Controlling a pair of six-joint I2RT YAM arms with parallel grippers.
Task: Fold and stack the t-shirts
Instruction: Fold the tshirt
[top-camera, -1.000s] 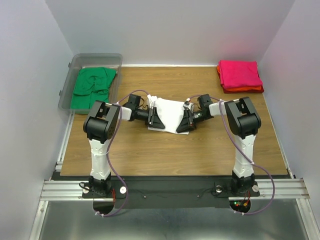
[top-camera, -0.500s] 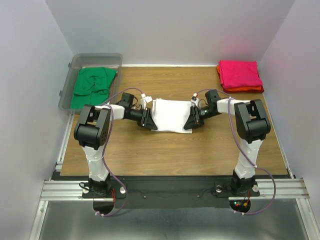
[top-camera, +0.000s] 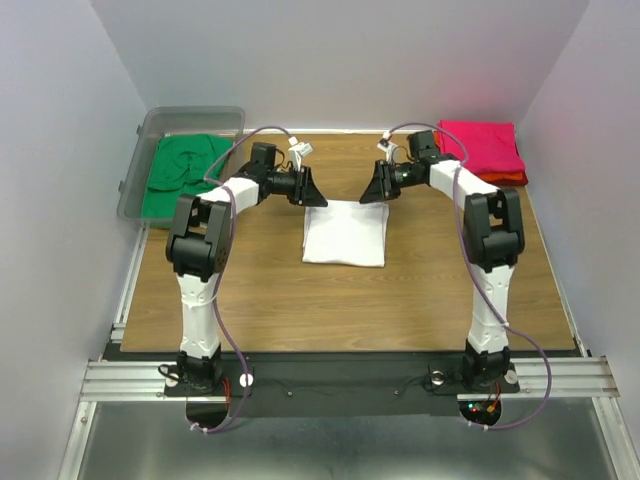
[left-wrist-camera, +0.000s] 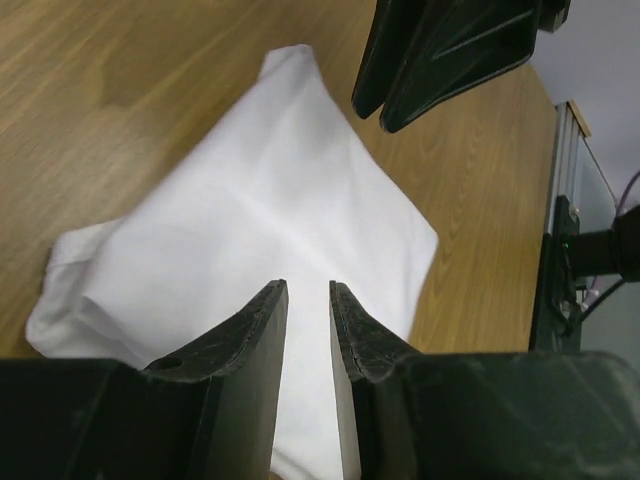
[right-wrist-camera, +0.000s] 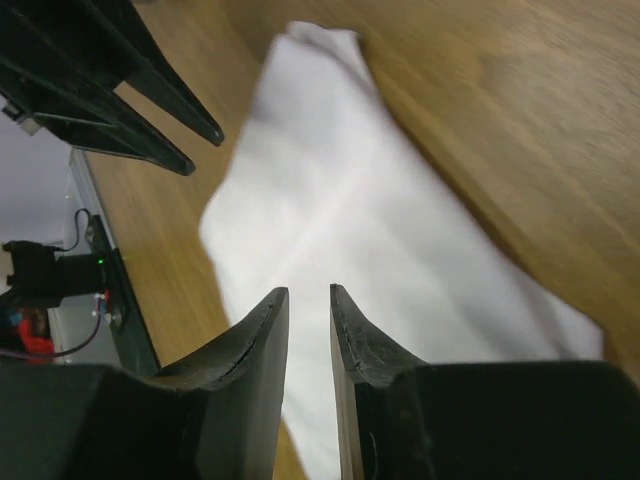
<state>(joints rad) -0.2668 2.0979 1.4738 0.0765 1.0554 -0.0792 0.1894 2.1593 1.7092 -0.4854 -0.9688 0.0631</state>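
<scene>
The white t-shirt (top-camera: 345, 233) is lying near the middle of the table (top-camera: 270, 300), folded into a flat rectangle. One soft crease is running across its top.

The left gripper (top-camera: 306, 188) is hanging by the far left corner of this shirt, and the right gripper (top-camera: 377, 187) is hanging by the far right corner. The two are facing each other across the far edge of the cloth. In the left wrist view the fingers (left-wrist-camera: 256, 335) are standing with only a narrow gap between them, and nothing is sitting in that gap. The white cloth is lying below and beyond them. The right wrist view is showing the same: the fingers (right-wrist-camera: 255, 340) are narrowly apart and are holding nothing, with the shirt spread under them. This view is a little blurred. I cannot tell if either gripper is touching the cloth.

At the far right corner of the table, the pink t-shirt (top-camera: 478, 146) is resting folded on top of the red-orange t-shirt (top-camera: 492, 180), whose edge alone is showing. At the far left, the green t-shirt (top-camera: 184, 172) is lying unfolded inside the bin (top-camera: 192, 113).
</scene>
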